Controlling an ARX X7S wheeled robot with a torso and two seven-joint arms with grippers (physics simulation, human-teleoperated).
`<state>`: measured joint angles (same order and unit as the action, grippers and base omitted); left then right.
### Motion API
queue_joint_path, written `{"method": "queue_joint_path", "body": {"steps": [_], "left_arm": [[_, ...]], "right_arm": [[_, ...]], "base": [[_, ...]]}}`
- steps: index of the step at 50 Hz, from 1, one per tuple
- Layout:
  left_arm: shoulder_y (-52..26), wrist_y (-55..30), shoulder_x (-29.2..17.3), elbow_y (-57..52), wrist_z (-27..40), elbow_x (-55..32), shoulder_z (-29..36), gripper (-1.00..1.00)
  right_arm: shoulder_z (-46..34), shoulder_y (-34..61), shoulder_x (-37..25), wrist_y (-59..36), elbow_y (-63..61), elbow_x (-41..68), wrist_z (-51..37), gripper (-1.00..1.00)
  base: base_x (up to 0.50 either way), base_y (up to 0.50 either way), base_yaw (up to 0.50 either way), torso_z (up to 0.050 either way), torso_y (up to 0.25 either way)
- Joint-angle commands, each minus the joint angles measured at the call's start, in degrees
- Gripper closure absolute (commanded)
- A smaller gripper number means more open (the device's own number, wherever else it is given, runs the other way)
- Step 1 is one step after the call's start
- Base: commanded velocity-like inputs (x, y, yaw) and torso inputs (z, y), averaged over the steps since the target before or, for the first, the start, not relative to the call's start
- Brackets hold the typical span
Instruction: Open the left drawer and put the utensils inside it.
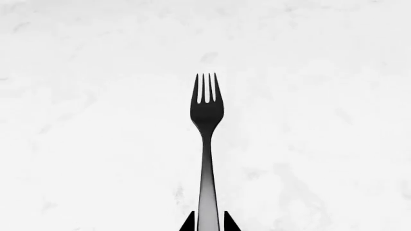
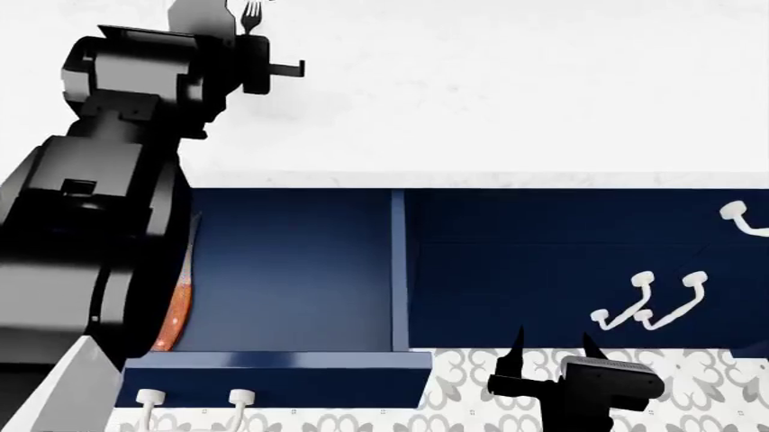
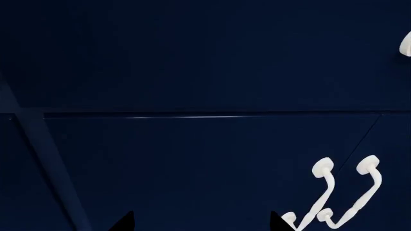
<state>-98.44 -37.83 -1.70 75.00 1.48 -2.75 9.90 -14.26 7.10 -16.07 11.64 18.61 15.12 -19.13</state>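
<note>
The slim black fork (image 1: 207, 125) is held over the white counter (image 1: 96, 96), tines pointing away from my left gripper (image 1: 209, 224). That gripper is closed, its two black fingertips (image 1: 188, 223) gripping the fork's handle from each side. In the head view the fork (image 2: 251, 15) shows at the top left, beyond my left wrist. The left drawer (image 2: 288, 270) is pulled out, blue inside, with the orange-handled knife (image 2: 180, 306) along its left side, mostly hidden by my left arm. My right gripper (image 2: 553, 351) hangs open and empty in front of the cabinet.
The drawer's front (image 2: 276, 367) with its white handle (image 2: 193, 400) juts toward me. Navy cabinet doors with white handles (image 2: 655, 301) stand to the right, seen close in the right wrist view (image 3: 340, 192). Another white handle (image 2: 739, 216) is at the far right. A patterned floor (image 2: 469, 378) lies below.
</note>
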Motion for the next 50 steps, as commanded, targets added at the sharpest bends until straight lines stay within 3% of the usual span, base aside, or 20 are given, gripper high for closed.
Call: {"method": "queue_joint_path", "body": {"steps": [1,7,15,23,24,27,29,31,41,50], "left_arm": [[-1.9,-0.8,0.7,-0.1,-1.7,2.6,-0.2,1.00],[-2.1,-3.0,0.9,-1.1,-2.3,2.1,0.7,1.00],[10.3,-32.8,-2.1,-41.3,-4.2,0.5,2.2,1.00],[14.4,-52.1,-5.0,-60.4,-5.8,-3.7,3.7,1.00],[14.0,-52.2,-6.4,-59.8,-1.6,-10.0,4.5,1.00],[12.7,-52.1,-15.0,-59.5,24.2,-35.8,8.8,1.00],[12.4,-52.1,-17.6,-59.7,38.7,-53.0,10.6,1.00],[12.4,-52.0,-19.3,-59.8,44.3,-69.8,11.7,1.00],[15.5,-50.8,-24.2,-59.8,65.3,-102.1,15.0,1.00],[17.2,-48.1,-28.1,-62.3,75.4,-117.2,21.3,1.00]], "right_arm": [[-0.1,-0.3,0.0,0.1,-0.5,-0.1,-0.1,-1.00],[-0.1,-0.3,-0.1,0.2,-0.5,-0.1,-0.2,-1.00],[-0.2,-0.2,-0.1,0.2,-0.5,0.0,-0.3,-1.00],[-0.3,-0.2,-0.2,0.2,-0.5,0.1,-0.3,-1.00],[-0.4,-0.2,-0.2,0.2,-0.5,0.1,-0.3,-1.00],[-0.4,-0.2,-0.2,0.2,-0.5,0.1,-0.4,-1.00],[-0.4,-0.2,-0.2,0.2,-0.5,0.1,-0.4,-1.00],[-0.5,-0.2,-0.3,0.3,-0.5,0.2,-0.4,-1.00],[-0.6,-0.2,-0.3,0.3,-0.5,0.2,-0.5,-1.00],[-0.7,-0.2,-0.4,0.3,-0.5,0.3,-0.6,-1.00]], "base": [[0.00,0.00,0.00,-0.003,0.082],[0.00,0.00,0.00,-0.022,0.230],[0.00,0.00,0.00,-0.025,0.250],[0.00,0.00,0.00,-0.025,0.250],[0.00,0.00,0.00,-0.025,0.250],[0.00,0.00,0.00,-0.025,0.250],[0.00,0.00,0.00,-0.025,0.250],[0.00,0.00,0.00,-0.025,0.250],[0.00,0.00,0.00,-0.018,0.175],[0.00,0.00,0.00,0.000,0.000]]}}
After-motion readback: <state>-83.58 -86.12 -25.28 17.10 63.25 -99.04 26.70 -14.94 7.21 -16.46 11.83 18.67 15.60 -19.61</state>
